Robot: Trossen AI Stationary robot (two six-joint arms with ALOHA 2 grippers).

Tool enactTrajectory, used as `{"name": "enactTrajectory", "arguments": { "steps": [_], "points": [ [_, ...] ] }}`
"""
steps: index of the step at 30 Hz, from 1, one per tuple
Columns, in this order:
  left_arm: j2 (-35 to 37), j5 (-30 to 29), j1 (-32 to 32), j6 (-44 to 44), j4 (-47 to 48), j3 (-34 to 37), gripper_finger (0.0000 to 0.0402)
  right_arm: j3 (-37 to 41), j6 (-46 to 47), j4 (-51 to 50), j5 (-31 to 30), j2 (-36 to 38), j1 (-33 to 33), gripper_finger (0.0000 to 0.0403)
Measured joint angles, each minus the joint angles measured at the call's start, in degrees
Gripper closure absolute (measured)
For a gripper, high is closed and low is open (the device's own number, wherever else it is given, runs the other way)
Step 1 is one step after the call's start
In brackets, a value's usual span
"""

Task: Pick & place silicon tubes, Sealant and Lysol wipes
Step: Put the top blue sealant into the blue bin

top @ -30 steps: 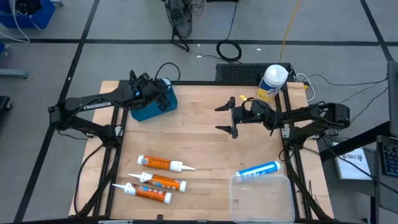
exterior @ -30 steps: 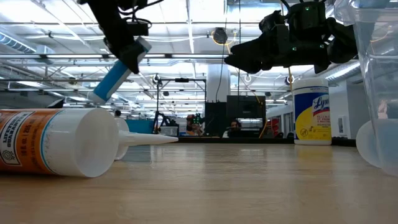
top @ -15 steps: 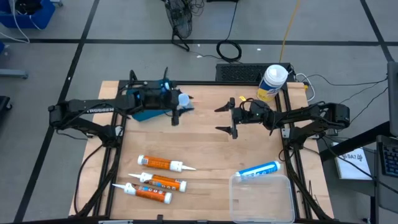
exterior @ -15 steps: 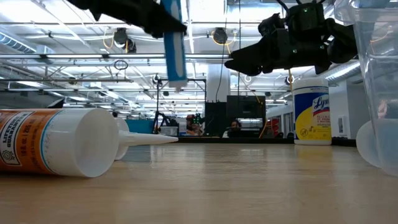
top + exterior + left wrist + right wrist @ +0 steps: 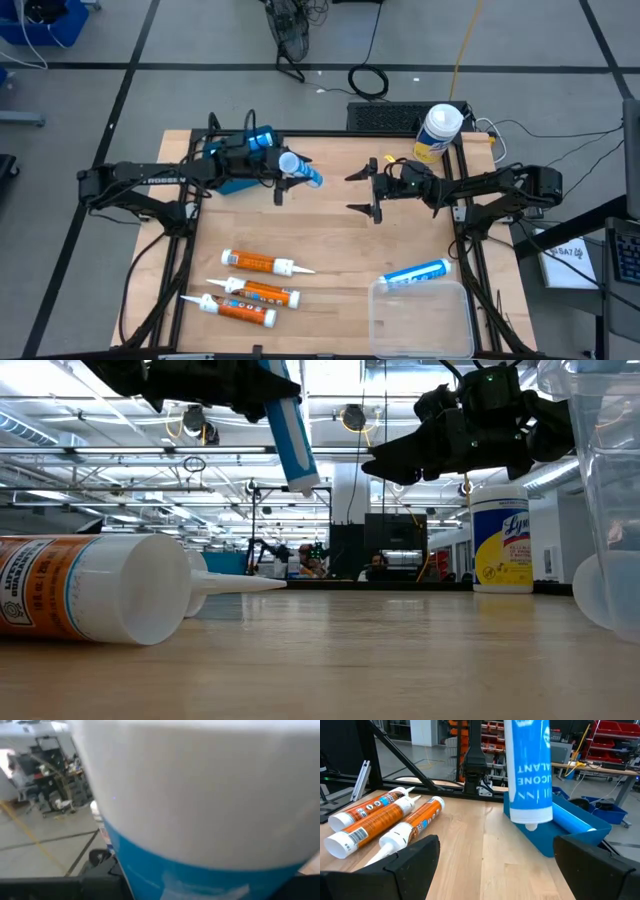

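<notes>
Three orange tubes (image 5: 255,286) lay on the near left of the pale wooden table (image 5: 330,235). Above its far left, the left gripper (image 5: 283,178) was clamped on a blue sealant tube (image 5: 301,170); the right gripper (image 5: 362,188) hung open mid-table. Lysol wipes (image 5: 438,131) stood at the far right corner — a grey workshop floor (image 5: 200,90) beyond.

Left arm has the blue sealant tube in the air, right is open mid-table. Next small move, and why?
Probably swing back over the blue bin with the tube. The left gripper is shut on the blue sealant tube, held above the wood, and the right gripper waits open facing it; the blue bin lies on the left arm's side.
</notes>
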State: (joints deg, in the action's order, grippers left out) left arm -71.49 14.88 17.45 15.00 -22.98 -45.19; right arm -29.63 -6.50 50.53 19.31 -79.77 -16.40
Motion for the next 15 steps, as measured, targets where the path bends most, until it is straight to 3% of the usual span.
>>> {"name": "enactTrajectory", "arguments": {
  "steps": [3, 7, 9, 11, 15],
  "points": [
    [2.4, -9.5, 0.5, 0.6, 12.7, -2.4, 0.0193, 0.0, 0.1, -0.5, 0.0, 0.0, 0.0, 0.0039],
    [3.8, -33.4, 0.6, -1.0, 38.0, -10.7, 0.0193, 0.0, 0.8, -0.7, -0.1, 0.0, 0.0, 0.0039],
    [3.6, -41.7, 0.7, -3.5, 48.3, -14.7, 0.0193, 0.0, 0.5, -0.7, -0.1, 0.0, 0.0, 0.0039],
    [3.4, -44.5, 1.1, -5.5, 55.8, -17.9, 0.0193, 0.0, -0.3, -0.7, -0.6, 0.0, 0.0, 0.0039],
    [3.2, -44.6, 2.5, -8.9, 65.1, -20.8, 0.0193, 0.0, -0.7, -0.2, -1.6, 0.0, 0.0, 0.0039]
  ]
}}
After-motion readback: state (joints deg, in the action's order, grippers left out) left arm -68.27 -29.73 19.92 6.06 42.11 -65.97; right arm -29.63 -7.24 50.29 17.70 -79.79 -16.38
